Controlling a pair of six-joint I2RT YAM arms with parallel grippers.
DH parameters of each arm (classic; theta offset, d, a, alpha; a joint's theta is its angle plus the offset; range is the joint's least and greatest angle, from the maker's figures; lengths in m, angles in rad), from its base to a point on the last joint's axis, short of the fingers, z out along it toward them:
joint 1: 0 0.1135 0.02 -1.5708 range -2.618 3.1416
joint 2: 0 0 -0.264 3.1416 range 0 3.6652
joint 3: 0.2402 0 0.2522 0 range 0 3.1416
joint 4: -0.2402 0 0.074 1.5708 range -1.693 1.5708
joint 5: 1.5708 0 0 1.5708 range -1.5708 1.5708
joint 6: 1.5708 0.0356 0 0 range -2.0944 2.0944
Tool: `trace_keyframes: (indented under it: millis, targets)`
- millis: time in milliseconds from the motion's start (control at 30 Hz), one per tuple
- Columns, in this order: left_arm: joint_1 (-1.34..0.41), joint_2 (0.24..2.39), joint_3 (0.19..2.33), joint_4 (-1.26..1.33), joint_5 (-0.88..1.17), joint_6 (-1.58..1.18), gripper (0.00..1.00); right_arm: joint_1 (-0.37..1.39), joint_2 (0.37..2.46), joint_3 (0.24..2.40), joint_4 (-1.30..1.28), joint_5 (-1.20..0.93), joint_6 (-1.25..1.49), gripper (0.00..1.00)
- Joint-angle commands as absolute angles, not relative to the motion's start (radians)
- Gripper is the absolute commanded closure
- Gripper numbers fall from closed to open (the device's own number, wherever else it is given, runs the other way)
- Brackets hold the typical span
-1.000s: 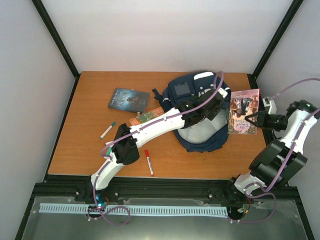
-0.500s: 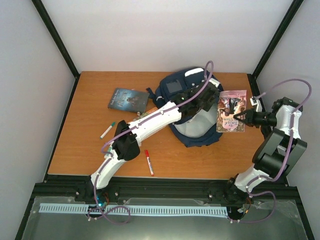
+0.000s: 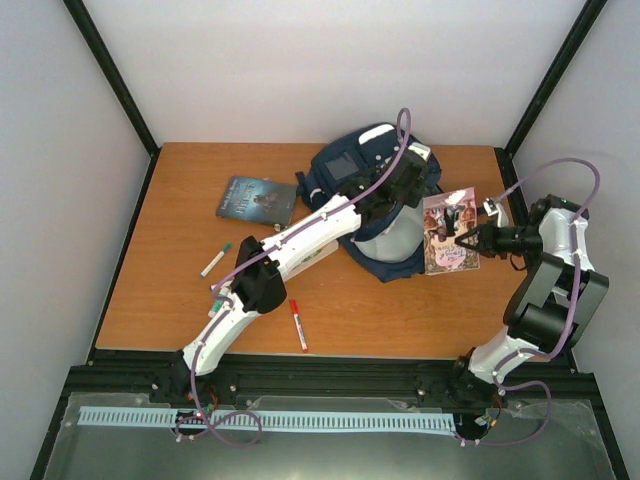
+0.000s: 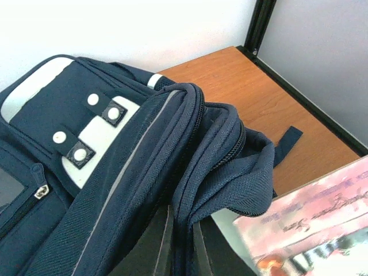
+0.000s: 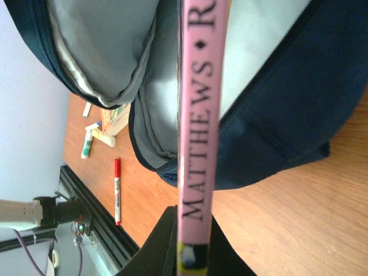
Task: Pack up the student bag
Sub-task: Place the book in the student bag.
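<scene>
Books: three, dark and orange books lying flat, pink book (image 3: 449, 230) clamped in my right jaws. My left jaws pinch the bag (image 3: 345, 180)

1. Student bag (image 3: 332, 182) lies at the table's (image 3: 180, 230) far centre-right, with its mouth open and grey lining showing.
2. Left gripper (image 3: 404, 194) is at the bag's upper rim. Finger stance is not readable from above.
3. Right gripper (image 3: 462, 241) pinches the right edge of a pink book (image 3: 446, 232). The book is tilted and just beside the bag's open mouth.
4. Dark book (image 3: 257, 198) lies flat, left of the bag.
5. Green-capped marker (image 3: 215, 260) lies toward the table's left.
6. Red marker (image 3: 298, 324) lies near the front edge.
</scene>
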State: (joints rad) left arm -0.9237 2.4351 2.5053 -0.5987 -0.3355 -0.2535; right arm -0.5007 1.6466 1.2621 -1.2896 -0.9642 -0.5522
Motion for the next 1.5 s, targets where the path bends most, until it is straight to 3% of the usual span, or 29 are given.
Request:
trace_keyframes:
  millis: [0,533,1033,1267,1467]
  targets:
    - [-0.908,2.420,2.580,-0.508,-0.330,-0.261,0.99,-0.436,1.635,1.272,-1.310,-0.973,-0.566,0.97]
    - [-0.919,2.362,2.554,-0.496,-0.122,-0.272,0.99,-0.261,1.854,1.304,-1.390,-1.050,-0.659,0.97]
    - [-1.027,2.207,2.416,-0.634,-0.064,-0.091,0.99,-0.244,2.044,1.286,-1.503,-1.289,-0.806,0.97]
    - [-1.050,2.139,2.287,-0.630,-0.049,-0.058,0.99,-0.245,2.066,1.280,-1.398,-1.327,-0.713,0.96]
    - [-1.054,2.109,2.240,-0.634,-0.057,-0.033,0.99,-0.244,2.042,1.187,-1.075,-1.235,-0.422,0.88]
